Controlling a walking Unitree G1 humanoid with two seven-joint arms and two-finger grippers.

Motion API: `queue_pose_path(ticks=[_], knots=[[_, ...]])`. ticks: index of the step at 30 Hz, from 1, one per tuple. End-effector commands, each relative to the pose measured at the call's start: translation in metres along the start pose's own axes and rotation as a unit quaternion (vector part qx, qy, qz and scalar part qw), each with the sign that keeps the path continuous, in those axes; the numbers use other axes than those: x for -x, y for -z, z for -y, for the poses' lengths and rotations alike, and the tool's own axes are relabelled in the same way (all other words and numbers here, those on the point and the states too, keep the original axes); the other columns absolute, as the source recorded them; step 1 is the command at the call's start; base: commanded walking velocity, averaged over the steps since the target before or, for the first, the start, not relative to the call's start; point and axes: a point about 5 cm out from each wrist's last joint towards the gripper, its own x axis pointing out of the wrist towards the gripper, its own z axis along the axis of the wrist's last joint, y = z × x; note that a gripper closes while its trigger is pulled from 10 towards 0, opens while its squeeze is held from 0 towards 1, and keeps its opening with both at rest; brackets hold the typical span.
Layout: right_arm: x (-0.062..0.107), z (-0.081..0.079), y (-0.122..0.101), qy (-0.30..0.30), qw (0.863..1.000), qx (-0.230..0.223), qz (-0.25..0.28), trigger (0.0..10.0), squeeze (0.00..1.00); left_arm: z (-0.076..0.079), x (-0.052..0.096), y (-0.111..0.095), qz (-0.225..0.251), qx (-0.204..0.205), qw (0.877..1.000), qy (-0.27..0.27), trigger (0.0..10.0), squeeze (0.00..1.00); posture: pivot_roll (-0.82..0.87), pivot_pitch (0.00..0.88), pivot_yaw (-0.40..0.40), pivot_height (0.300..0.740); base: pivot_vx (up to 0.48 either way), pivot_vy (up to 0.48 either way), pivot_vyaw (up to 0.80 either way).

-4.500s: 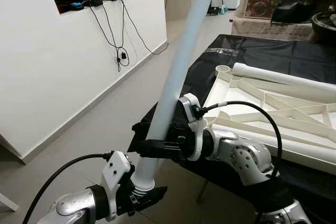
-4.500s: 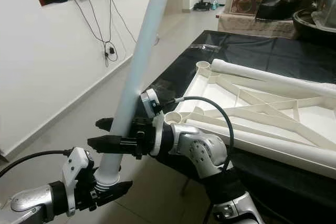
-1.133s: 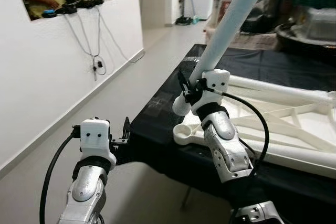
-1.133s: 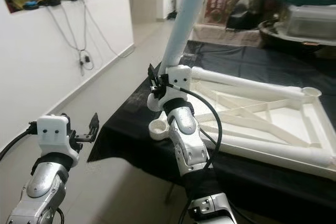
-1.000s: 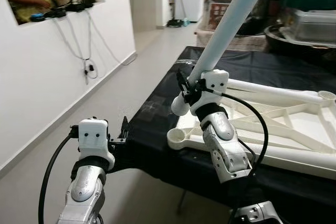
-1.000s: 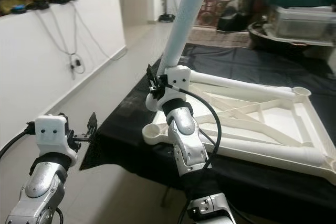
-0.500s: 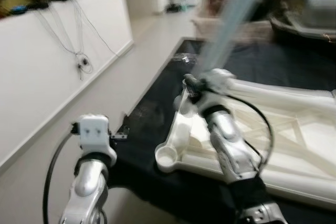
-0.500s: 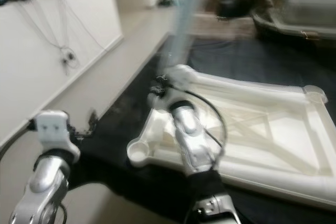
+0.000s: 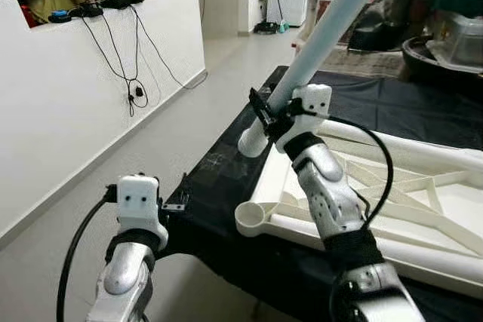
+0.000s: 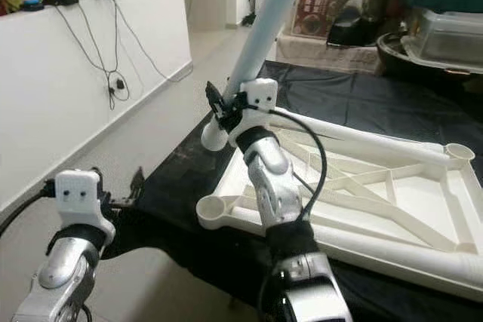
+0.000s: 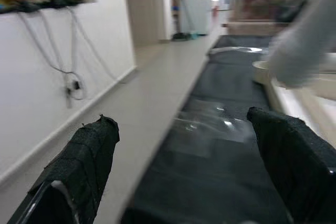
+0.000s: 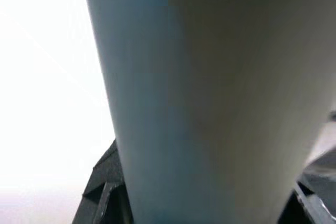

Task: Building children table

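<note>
My right fingers (image 9: 266,120) are clamped on the table leg (image 9: 321,35), which leans toward 1 o'clock over the upturned white table frame (image 9: 392,201). Left fingers (image 11: 178,166) gape, holding nothing (idle off the tabletop (image 9: 219,164) edge). Step: leg fitting. Next: lower the leg's end into corner socket (image 9: 251,219) at 6 o'clock.

Right hand (image 9: 266,115) raised and clamped; left hand (image 11: 184,171) low, fingers spread.

table leg (image 9: 332,24): smooth matt plastic | tabletop (image 10: 377,186): matt white plastic | cloth (image 9: 219,179): glossy black
</note>
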Motion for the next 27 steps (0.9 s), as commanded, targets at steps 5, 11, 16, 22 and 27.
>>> queue_pose_path(ticks=[5,11,16,22,27], knots=[[-0.008,0.004,-0.001,-0.086,0.995,-0.031,-0.039,10.0,0.00,0.008,0.008,0.000,-0.005,0.004,1.000,0.022,10.0,0.00,0.04,0.006,-0.003,0.740,0.000,0.000,0.00],[0.003,0.020,-0.014,-0.266,0.957,-0.080,-0.081,10.0,0.00,0.015,0.029,-0.003,-0.019,0.016,0.999,0.042,10.0,0.00,0.07,0.124,0.007,0.740,0.000,0.000,0.00],[0.015,0.023,-0.018,-0.364,0.922,-0.087,-0.101,10.0,0.00,0.022,0.041,-0.006,-0.026,0.022,0.997,0.065,10.0,0.00,0.10,0.171,0.014,0.740,0.000,0.000,0.00],[0.017,0.032,-0.032,-0.432,0.892,-0.077,-0.107,10.0,0.00,0.028,0.052,-0.007,-0.042,0.023,0.995,0.083,10.0,0.00,0.11,0.216,0.029,0.740,0.000,0.000,0.00],[0.015,0.032,-0.044,-0.464,0.878,-0.071,-0.094,10.0,0.00,0.029,0.053,-0.007,-0.048,0.020,0.995,0.087,10.0,0.00,0.10,0.227,0.037,0.740,0.000,0.000,0.00]])
